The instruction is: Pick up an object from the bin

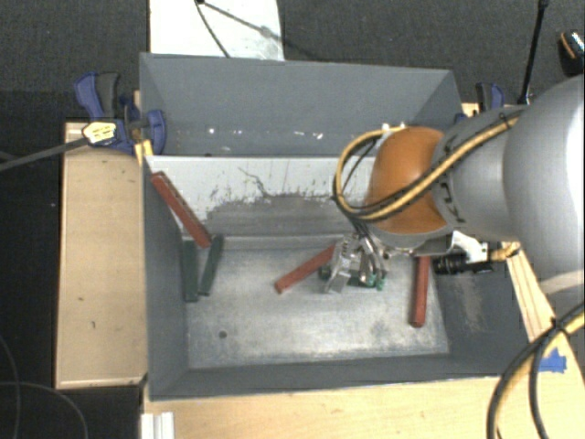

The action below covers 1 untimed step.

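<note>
The end effector (352, 271) is low in the bin (302, 362), near the middle of the frame and just right of centre, hanging under the arm's orange cover (407, 179). Whether it is released or clenched I cannot tell, because its tip is a small tangle of metal and cable from this angle.

The nearest thing is a flat reddish-brown bar (302, 273) on the bin floor, immediately to its left. The bar's long axis runs on a diagonal. Its lower end points toward the lower left of the frame, and its upper end rises to the right and stops right at the end effector. That end meets or slips just under the tip (the view does not settle which), so I would not call it held.

A second reddish bar (419, 293) lies on the other side, to the right and slightly lower. It stands nearly vertical in the frame and is clearly apart from the tip.

Well away at the left wall are two dark green bars (190, 268) side by side, and a longer reddish bar (178, 210) slanting up toward the upper left corner.

In my judgement the coming move depends on the diagonal bar. The tip sits at the bar's upper right end rather than over its middle. A grasp would therefore need a closing direction set across that diagonal, or a small shift down-left along the bar first.
</note>
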Motion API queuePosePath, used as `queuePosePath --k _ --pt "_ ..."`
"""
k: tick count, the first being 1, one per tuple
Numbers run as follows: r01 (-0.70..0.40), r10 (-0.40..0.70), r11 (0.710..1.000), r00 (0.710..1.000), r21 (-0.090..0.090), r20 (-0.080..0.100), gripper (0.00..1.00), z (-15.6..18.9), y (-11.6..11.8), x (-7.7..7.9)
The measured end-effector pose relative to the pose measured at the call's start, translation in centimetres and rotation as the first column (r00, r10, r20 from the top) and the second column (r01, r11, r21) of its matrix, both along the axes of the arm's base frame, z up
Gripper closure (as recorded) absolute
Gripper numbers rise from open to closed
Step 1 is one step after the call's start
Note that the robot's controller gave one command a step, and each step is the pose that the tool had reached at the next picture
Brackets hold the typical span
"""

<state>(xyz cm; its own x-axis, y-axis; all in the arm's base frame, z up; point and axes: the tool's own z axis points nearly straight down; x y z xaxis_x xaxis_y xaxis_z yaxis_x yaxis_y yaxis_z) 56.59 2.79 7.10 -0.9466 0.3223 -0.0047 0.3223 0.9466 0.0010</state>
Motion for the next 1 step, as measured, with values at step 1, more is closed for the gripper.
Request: queuePosePath --k 1 --pt "0.021 -0.021 1.000 1.000 0.001 0.008 1.00 13.83 -1.08 2.74"
